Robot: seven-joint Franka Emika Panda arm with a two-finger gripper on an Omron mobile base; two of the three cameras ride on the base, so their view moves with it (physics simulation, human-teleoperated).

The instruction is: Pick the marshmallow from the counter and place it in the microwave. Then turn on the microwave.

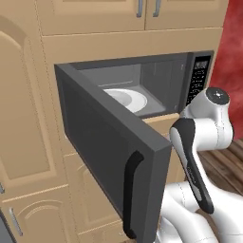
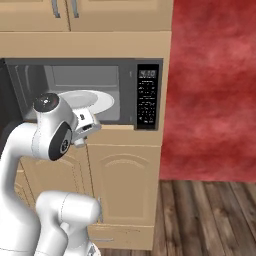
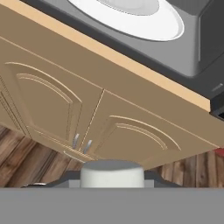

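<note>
In the left base view, the microwave sits in a tan cabinet wall. Its dark door is swung wide open toward the lower left of the frame, with the black vertical handle near the bottom centre. Inside the grey cavity, a white round plate lies at the centre. The black button panel stands at the upper right, and the white arm rises below it.

In the right base view, the arm's elbow is at the left, in front of the open cavity. The hand reaches toward the microwave's lower front edge, just below the plate. The panel is at centre, a red wall fills the right, and a wooden floor lies at the lower right.

In the hand view, the plate is at the top. Tan cabinet doors with two small silver handles cross the middle. At the bottom centre, the pincer is partly closed around the marshmallow. This off-white lump is gripped between the dark tips, outside the cavity and lower than the plate.
</note>
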